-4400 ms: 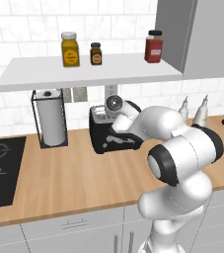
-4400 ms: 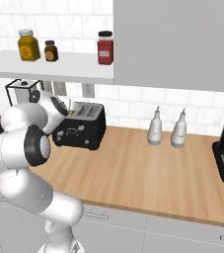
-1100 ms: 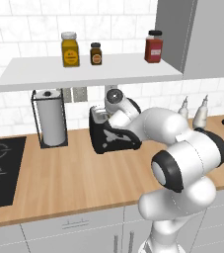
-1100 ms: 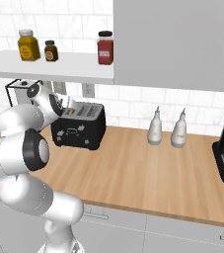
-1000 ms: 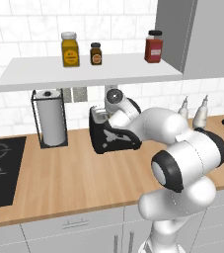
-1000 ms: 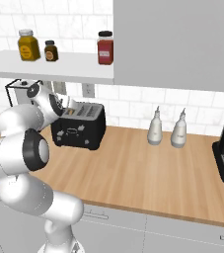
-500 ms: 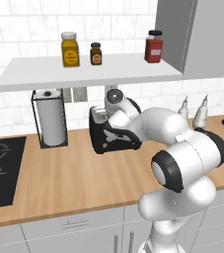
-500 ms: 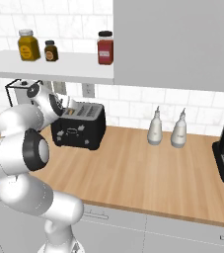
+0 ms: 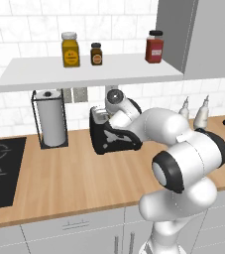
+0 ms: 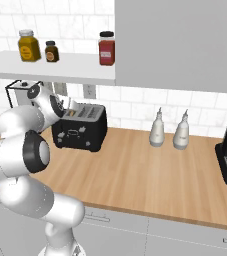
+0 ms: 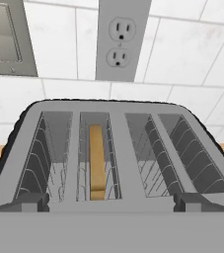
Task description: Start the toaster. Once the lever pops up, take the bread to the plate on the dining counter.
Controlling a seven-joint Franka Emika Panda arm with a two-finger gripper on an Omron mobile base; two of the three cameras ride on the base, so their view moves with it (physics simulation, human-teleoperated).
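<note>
My pincer (image 11: pixel 111 202) hangs just above the toaster (image 11: pixel 113 148), with its two tips spread wide apart and nothing between them. The toaster (image 10: pixel 80 127) sits on the wood worktop (image 10: pixel 135 175) by the white tiled wall, under a wall plug (image 11: pixel 119 39). The bread (image 11: pixel 97 160) stands on its edge down inside one slot on the left side.

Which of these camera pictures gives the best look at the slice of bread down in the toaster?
The hand view: it looks straight down into the black toaster with the silver-grey top, showing the thin tan-brown bread slice edge-on in a slot. In both base views the bread is too small to make out clearly, and the arm partly covers the toaster.
</note>
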